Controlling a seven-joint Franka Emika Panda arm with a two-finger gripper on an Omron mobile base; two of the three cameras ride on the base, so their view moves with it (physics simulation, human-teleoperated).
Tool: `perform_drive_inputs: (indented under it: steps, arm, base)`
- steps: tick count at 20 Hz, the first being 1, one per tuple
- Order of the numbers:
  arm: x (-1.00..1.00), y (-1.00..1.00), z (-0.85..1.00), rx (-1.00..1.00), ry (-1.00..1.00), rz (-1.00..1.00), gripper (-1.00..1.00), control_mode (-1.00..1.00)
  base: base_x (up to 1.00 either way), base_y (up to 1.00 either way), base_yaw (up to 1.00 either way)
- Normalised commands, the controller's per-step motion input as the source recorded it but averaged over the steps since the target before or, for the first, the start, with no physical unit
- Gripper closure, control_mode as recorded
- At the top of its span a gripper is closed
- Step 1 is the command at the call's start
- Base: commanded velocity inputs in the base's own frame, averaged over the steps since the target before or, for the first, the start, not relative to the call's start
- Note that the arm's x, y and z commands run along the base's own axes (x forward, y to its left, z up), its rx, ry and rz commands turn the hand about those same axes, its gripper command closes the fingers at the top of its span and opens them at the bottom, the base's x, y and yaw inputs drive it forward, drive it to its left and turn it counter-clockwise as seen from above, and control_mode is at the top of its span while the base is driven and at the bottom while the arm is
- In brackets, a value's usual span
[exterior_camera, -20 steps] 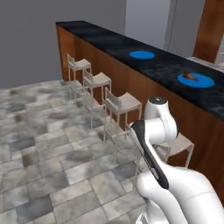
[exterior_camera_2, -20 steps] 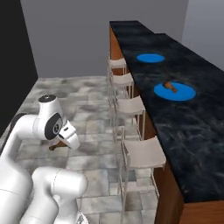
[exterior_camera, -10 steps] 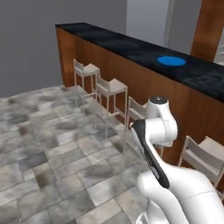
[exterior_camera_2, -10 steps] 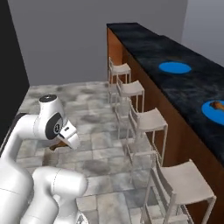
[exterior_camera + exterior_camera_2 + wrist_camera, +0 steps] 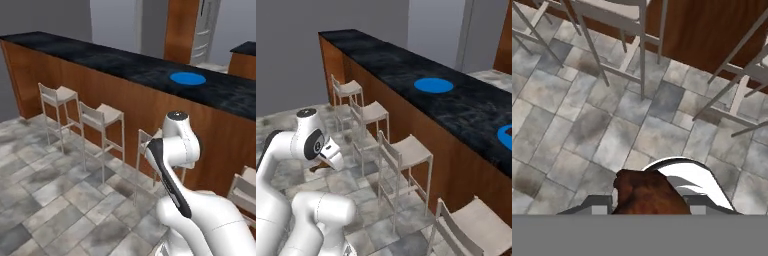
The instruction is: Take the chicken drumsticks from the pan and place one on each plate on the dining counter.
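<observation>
My gripper [image 5: 647,204] is shut on a brown chicken drumstick [image 5: 646,190], whose meaty end bulges up between the two fingers over the tiled floor. From the right base view the hand [image 5: 330,153] hangs low at the arm's right side, with the drumstick [image 5: 319,169] a dark spot under it. The dining counter [image 5: 125,65] runs across in front, well apart from the hand. One bright blue plate [image 5: 187,78] lies bare on its black top [image 5: 406,65]; this plate [image 5: 433,85] has a second plate [image 5: 506,136] cut off by the frame's right edge. The pan is out of view.
White bar stools [image 5: 102,116] [image 5: 405,150] stand in a row along the counter's wood front, between the arm and the counter. Their thin legs [image 5: 643,45] cross the floor ahead of the hand. A grey wall closes the far end, and grey stone tiles [image 5: 45,200] lie to the left.
The whole picture has shifted: the base has driven along the counter, so the plates have slid rightward in view. The arm holds the same pose with the drumstick still gripped.
</observation>
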Motion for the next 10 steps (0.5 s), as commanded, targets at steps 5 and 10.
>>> perform_drive_inputs:
  steps: [5,10]
  arm:
    - [0.0,0.0,0.0,0.0,0.0,0.0,1.0,1.0]
    - [0.0,0.0,0.0,0.0,0.0,0.0,1.0,1.0]
  base:
    - [0.86,0.55,-0.52]
    - [0.8,0.47,-0.24]
